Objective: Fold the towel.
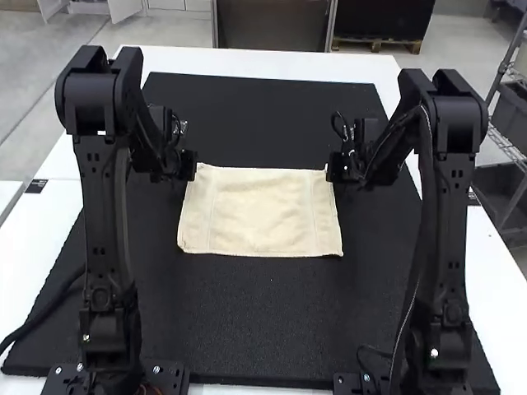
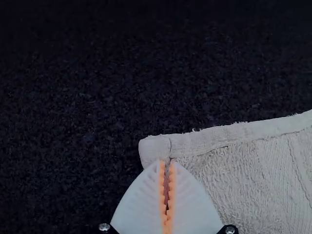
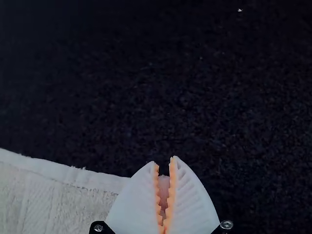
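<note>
The cream towel [image 1: 259, 212] lies spread on the black mat, its far edge running between the grippers. My left gripper [image 1: 193, 166] is at its far left corner, and my right gripper [image 1: 331, 169] at its far right corner. In the left wrist view, the left gripper [image 2: 166, 163] is shut on the hemmed corner of the towel [image 2: 243, 165]. The right wrist view has the right gripper [image 3: 164, 163] closed with a narrow gap at its tips and a bit of pale cloth between the pads; one finger covers part of the towel [image 3: 63, 200] there.
The black mat [image 1: 263, 321] extends around the towel on all sides, over a white table [image 1: 494, 288]. Both arms rise from the near edge, one on each side of the towel. A wire shelf with bins stands beyond the table's right edge.
</note>
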